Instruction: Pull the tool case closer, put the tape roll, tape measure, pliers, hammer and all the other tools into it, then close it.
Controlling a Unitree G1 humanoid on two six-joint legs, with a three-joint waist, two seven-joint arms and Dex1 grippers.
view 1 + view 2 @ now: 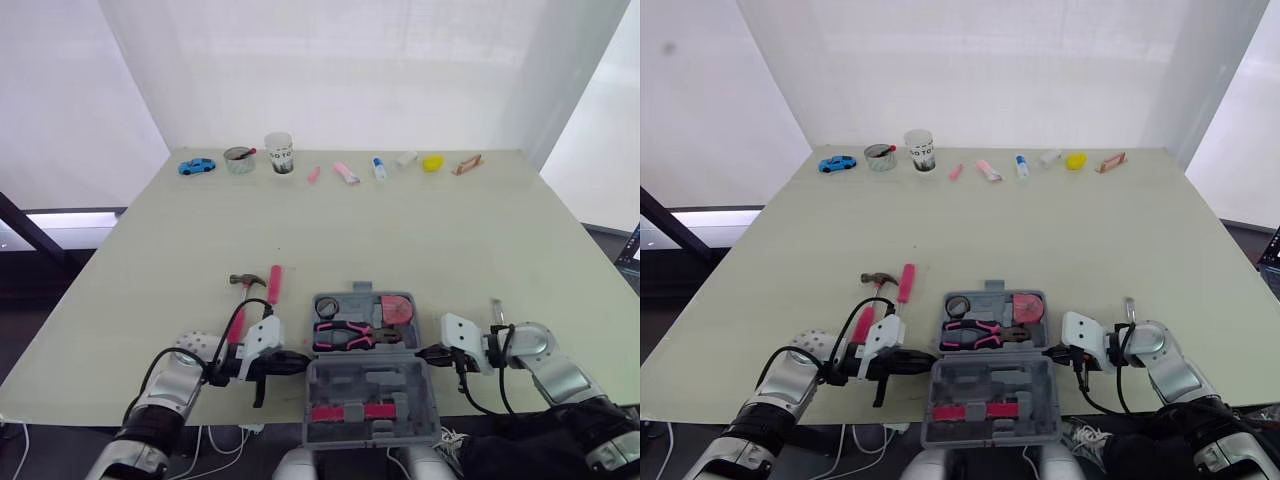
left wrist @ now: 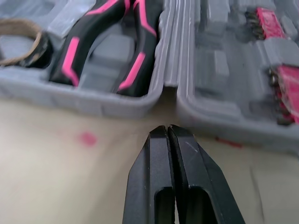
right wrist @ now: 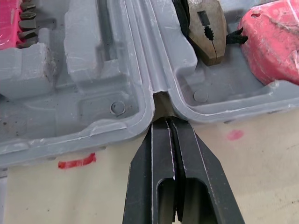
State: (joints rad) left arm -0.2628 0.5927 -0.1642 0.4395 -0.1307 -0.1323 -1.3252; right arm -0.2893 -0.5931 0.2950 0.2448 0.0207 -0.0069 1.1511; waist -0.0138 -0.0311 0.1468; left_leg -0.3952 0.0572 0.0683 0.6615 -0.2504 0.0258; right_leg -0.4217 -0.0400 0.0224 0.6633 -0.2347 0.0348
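Dark lettering stands on the white cup at the far edge of the worktop, too small to read; nothing else legible.

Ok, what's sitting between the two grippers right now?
The open tool case, at its hinge: the left gripper and right gripper point at it from either side, as the left eye view shows. Its far half holds the pliers.

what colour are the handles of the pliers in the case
Black with pink stripes. The pliers show best in the left wrist view.
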